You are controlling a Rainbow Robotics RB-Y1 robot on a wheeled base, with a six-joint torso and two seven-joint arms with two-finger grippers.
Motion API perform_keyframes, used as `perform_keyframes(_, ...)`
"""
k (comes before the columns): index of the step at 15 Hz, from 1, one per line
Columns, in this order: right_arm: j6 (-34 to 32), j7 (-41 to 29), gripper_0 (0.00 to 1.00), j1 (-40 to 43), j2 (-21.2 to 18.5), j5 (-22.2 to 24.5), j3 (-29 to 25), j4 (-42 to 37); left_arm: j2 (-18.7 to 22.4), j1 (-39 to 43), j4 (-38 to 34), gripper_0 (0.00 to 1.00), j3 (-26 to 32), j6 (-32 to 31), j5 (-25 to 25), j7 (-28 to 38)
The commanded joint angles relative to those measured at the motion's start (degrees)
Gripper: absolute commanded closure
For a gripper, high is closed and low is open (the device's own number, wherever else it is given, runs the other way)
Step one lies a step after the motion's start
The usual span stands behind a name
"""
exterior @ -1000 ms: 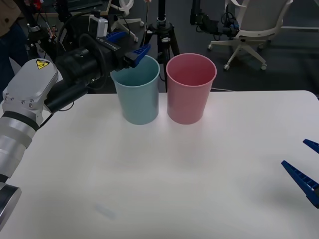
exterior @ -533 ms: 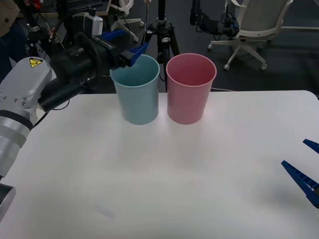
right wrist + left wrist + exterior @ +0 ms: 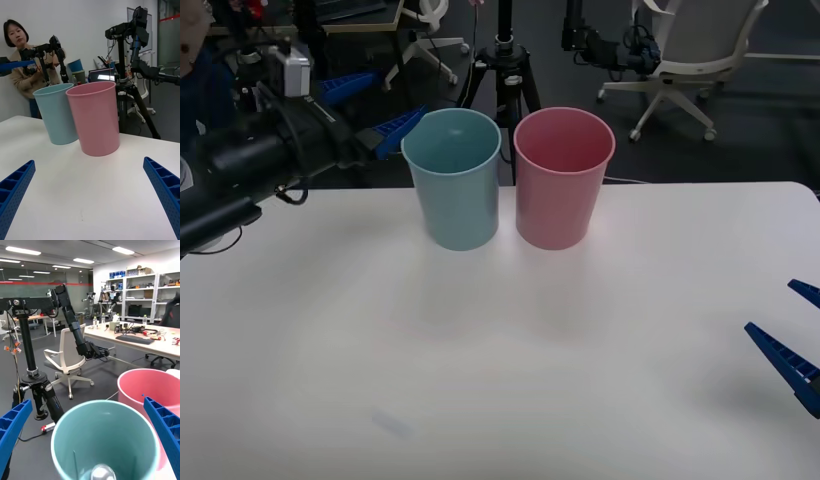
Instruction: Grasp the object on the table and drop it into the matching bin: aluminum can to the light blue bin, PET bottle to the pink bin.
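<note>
The light blue bin (image 3: 455, 180) and the pink bin (image 3: 563, 180) stand side by side at the far edge of the white table (image 3: 500, 360). My left gripper (image 3: 398, 95) hovers open just left of the blue bin's rim, level with its top. In the left wrist view it (image 3: 88, 402) looks down into the light blue bin (image 3: 75, 442), where the shiny top of the aluminum can (image 3: 101, 472) shows at the bottom. The pink bin (image 3: 150, 386) is beside it. My right gripper (image 3: 770, 305) hovers open at the table's right edge, empty, facing both bins (image 3: 95, 116).
Behind the table stand a black tripod (image 3: 503, 60) and a white office chair (image 3: 690, 50) on a dark floor. A faint mark (image 3: 392, 425) lies on the near tabletop. The blue bin (image 3: 56, 112) stands close to the pink one.
My left arm has drawn back to the left, its open gripper moving off the light blue bin's rim. The right gripper and both bins have not moved.
</note>
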Motion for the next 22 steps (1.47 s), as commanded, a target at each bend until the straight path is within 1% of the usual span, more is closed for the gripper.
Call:
perform_keyframes(1, 0.0, 0.0, 0.0, 0.0, 0.0, 0.0, 0.0, 0.0, 3.3, 8.8, -8.9, 0.0, 3.2, 0.1, 2.8, 0.1)
perform_keyframes(3, 0.0, 0.0, 0.0, 0.0, 0.0, 0.0, 0.0, 0.0, 3.6, 14.7, -13.7, 0.0, 6.5, -0.5, 3.5, 0.2)
perform_keyframes(5, 0.0, 0.0, 0.0, 0.0, 0.0, 0.0, 0.0, 0.0, 3.6, 20.5, -17.0, 0.0, 9.8, -2.8, 4.2, 0.4)
perform_keyframes(8, 0.0, 0.0, 0.0, 0.0, 0.0, 0.0, 0.0, 0.0, 2.1, 30.0, -21.8, 0.0, 15.0, -6.4, 4.5, 0.5)
perform_keyframes(10, 0.0, 0.0, 0.0, 0.0, 0.0, 0.0, 0.0, 0.0, -0.9, 35.4, -23.8, 0.0, 18.3, -9.4, 4.1, 0.5)
perform_keyframes(13, 0.0, 0.0, 0.0, 0.0, 0.0, 0.0, 0.0, 0.0, -7.3, 41.0, -24.3, 0.0, 24.1, -15.5, -1.6, 0.6)
perform_keyframes(15, 0.0, 0.0, 0.0, 0.0, 0.0, 0.0, 0.0, 0.0, -12.3, 43.4, -24.3, 0.0, 28.2, -19.6, -6.4, 0.6)
perform_keyframes(17, 0.0, 0.0, 0.0, 0.0, 0.0, 0.0, 0.0, 0.0, -16.3, 45.6, -24.4, 0.0, 31.5, -23.8, -9.6, 0.4)
perform_keyframes(19, 0.0, 0.0, 0.0, 0.0, 0.0, 0.0, 0.0, 0.0, -17.7, 47.7, -24.3, 0.0, 34.0, -27.0, -10.9, -0.1)
perform_keyframes(22, 0.0, 0.0, 0.0, 0.0, 0.0, 0.0, 0.0, 0.0, -18.3, 52.3, -24.3, 0.0, 36.3, -28.7, -8.6, -1.1)
